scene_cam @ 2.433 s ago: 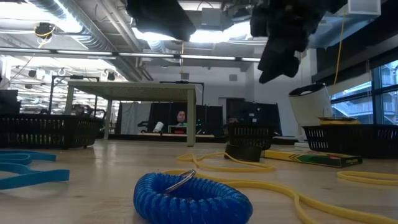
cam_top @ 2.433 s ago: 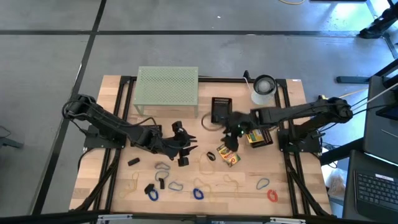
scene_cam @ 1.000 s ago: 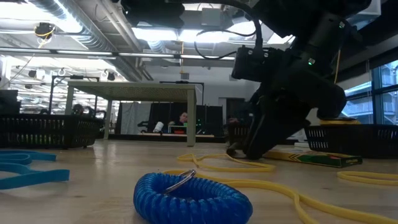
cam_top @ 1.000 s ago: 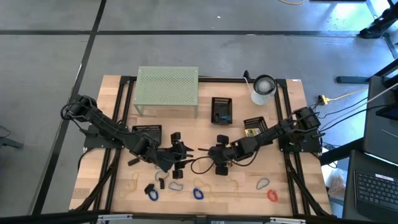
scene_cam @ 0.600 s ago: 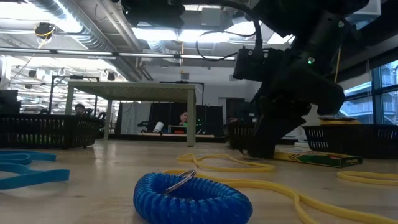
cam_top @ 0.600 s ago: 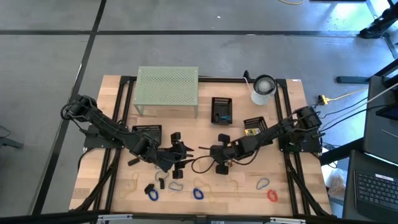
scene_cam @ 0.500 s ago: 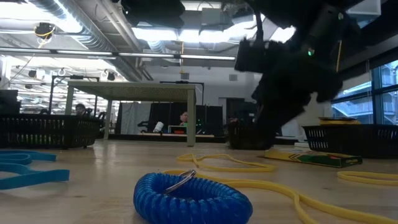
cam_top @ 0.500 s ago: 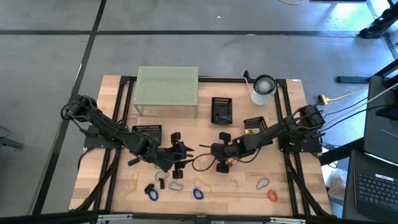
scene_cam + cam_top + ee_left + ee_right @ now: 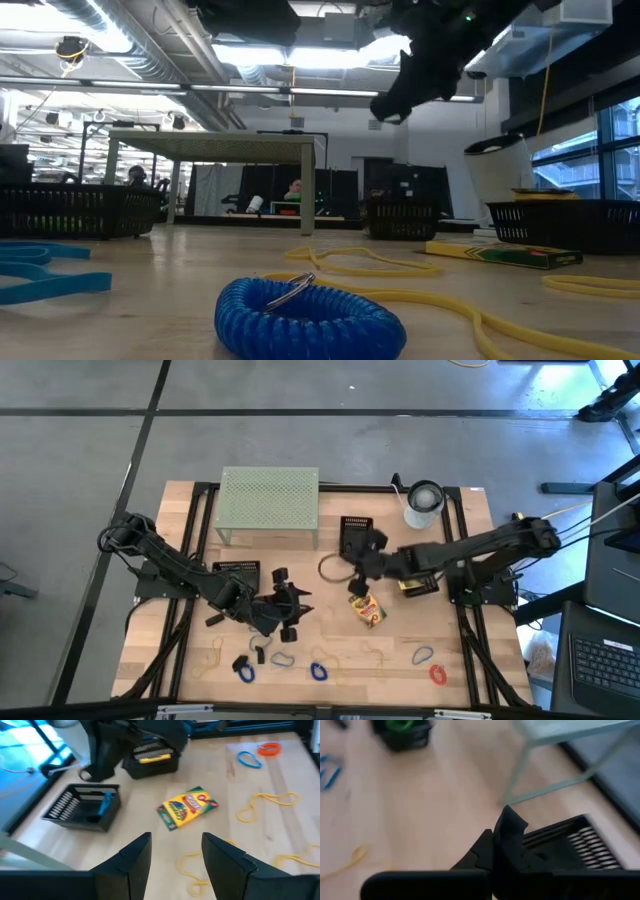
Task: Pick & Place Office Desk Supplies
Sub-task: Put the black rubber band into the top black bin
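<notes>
My right gripper (image 9: 355, 573) hangs shut high over the table, between the black mesh tray (image 9: 355, 535) and a yellow-green crayon box (image 9: 367, 609) lying flat; a small black clip (image 9: 512, 822) shows at its fingertips. In the low view it is up at the top (image 9: 405, 85). My left gripper (image 9: 293, 607) is high over the table's middle, open and empty (image 9: 175, 855), facing the crayon box (image 9: 187, 807). Blue loop clips (image 9: 318, 672), a red one (image 9: 437, 674), a grey one (image 9: 283, 660), tan rubber bands (image 9: 212, 650) and black clips (image 9: 215, 620) lie along the near side. My right gripper pinches the small black clip (image 9: 512, 822) at its fingertips, pointing slantwise down. The clip is lifted clear of the table. It is dark against the dark fingers, so which part of it they have does not show.
The pale-green mesh stand (image 9: 268, 500) is at the far left and the white roll (image 9: 424, 503) at the far right. A second black tray (image 9: 412, 575) holds a crayon box; a third tray (image 9: 237, 570) sits by my left arm. A blue coil (image 9: 310, 315) lies close to the low camera.
My right gripper shut at the table's middle beside the crayon box, then rose and moved toward the far edge, ending near the black mesh tray. The small black clip has left the table with it, and the crayon box now lies uncovered.
</notes>
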